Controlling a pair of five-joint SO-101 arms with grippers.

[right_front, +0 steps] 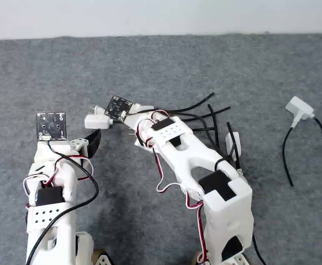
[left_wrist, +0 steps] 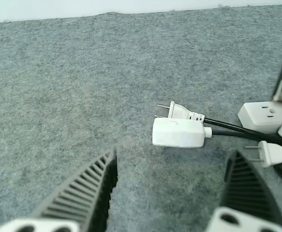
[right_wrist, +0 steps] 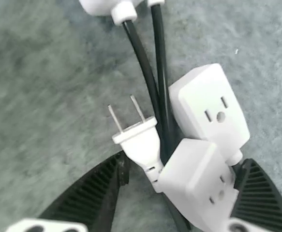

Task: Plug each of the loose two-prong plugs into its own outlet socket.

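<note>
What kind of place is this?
Probably a robot practice table, not a home: a white left arm and right arm on a grey mat, a loose plug and an outlet socket laid out, a plain wall behind.

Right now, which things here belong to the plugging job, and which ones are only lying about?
For the job: two-prong plug, outlet socket, second plug, second socket.
Only lying about: gray mat, the arms' own wires.
</note>
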